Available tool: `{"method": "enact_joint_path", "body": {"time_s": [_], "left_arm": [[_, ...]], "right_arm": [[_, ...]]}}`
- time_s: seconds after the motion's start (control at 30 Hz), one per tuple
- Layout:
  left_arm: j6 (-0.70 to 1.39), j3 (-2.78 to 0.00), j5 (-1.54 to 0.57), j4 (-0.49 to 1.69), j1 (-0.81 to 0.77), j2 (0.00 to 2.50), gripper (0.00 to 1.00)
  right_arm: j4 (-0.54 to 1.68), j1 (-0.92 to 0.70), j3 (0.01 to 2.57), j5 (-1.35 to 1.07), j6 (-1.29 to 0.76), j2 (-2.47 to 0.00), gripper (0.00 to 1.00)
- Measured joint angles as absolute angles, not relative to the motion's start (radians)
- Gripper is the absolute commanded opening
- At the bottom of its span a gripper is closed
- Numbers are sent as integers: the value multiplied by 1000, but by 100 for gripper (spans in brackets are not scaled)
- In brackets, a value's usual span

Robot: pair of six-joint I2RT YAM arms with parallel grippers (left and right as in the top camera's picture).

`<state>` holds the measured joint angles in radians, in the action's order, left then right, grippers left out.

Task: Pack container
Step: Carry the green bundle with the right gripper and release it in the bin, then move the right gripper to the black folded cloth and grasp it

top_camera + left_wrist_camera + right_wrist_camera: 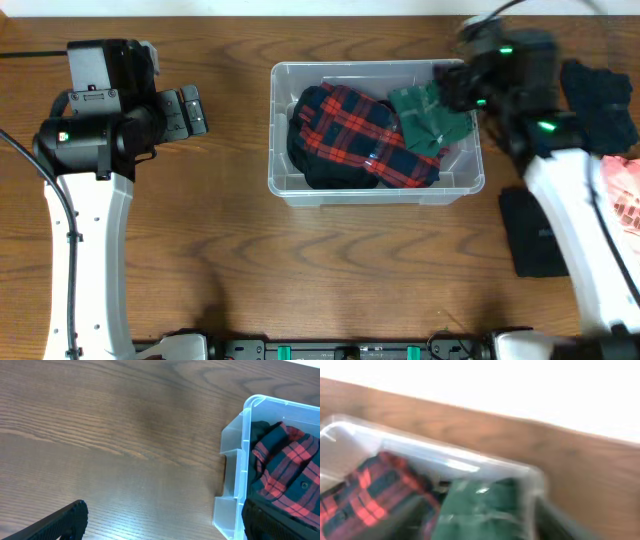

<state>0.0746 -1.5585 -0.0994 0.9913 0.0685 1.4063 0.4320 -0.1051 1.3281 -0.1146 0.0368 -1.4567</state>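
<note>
Left fingers: both dark fingertips (60,520) show at the bottom corners of the left wrist view, spread wide, with nothing between them but bare wood.
Left gripper (192,110): hangs over the table (200,250) left of the bin, apart from it and pointing toward its left wall.
Right fingers: the wrist view shows none of them and the overhead view is blurred, so, though they are more than half open and still opening, I cannot tell whether they hold anything.
Right gripper (452,90): over the bin's far right corner, just above the green cloth.
Container (375,192): a clear plastic bin standing upright on the table at mid-width, toward the far edge, between the two arms.
Inside it: a red and black plaid shirt (350,135) fills the left and middle, and a green cloth (430,118) lies bunched at the right end, overlapping the shirt.
Right of the bin: a dark cloth (600,95), a pink and white cloth (625,190) at the frame edge, and a flat black piece (530,240) on the wood beside the right arm.
</note>
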Motion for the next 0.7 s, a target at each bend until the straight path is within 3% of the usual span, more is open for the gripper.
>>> {"method": "enact_joint_path", "body": {"time_s": [0.13, 0.33, 0.7], "left_arm": [[75, -1559, -99, 991, 68, 1407, 98], [75, -1559, -99, 991, 68, 1407, 98], [75, -1558, -100, 989, 68, 1407, 98]], "right_arm": [[656, 32, 1353, -28, 39, -1341, 79], [966, 274, 1302, 30, 6, -1388, 83], [882, 548, 987, 33, -62, -1467, 85]]}}
